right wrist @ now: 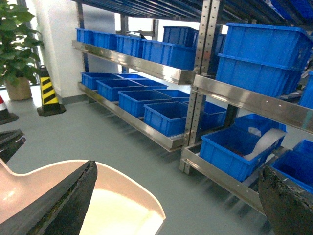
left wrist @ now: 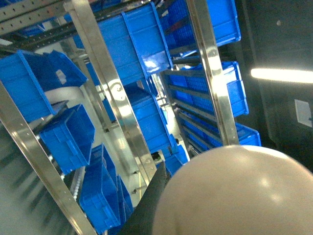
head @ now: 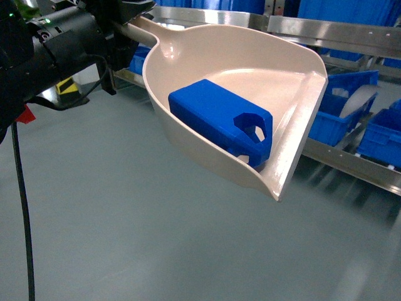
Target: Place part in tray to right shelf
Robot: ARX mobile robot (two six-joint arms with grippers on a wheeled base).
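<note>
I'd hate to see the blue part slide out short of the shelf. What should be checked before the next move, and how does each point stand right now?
1. Part in tray: ok. The part lies inside the tray, handle hole toward the open front edge.
2. Part secure: not ok. It sits low, near the open edge, and the tray looks tilted that way.
3. Grip on the tray handle: cannot tell. The left end effector is at the handle, its fingers hidden.
4. Tray over the right shelf: not ok. Grey floor still shows below the tray.
5. Landing crate free: cannot tell. The nearest blue crate holds a pale strip.
</note>
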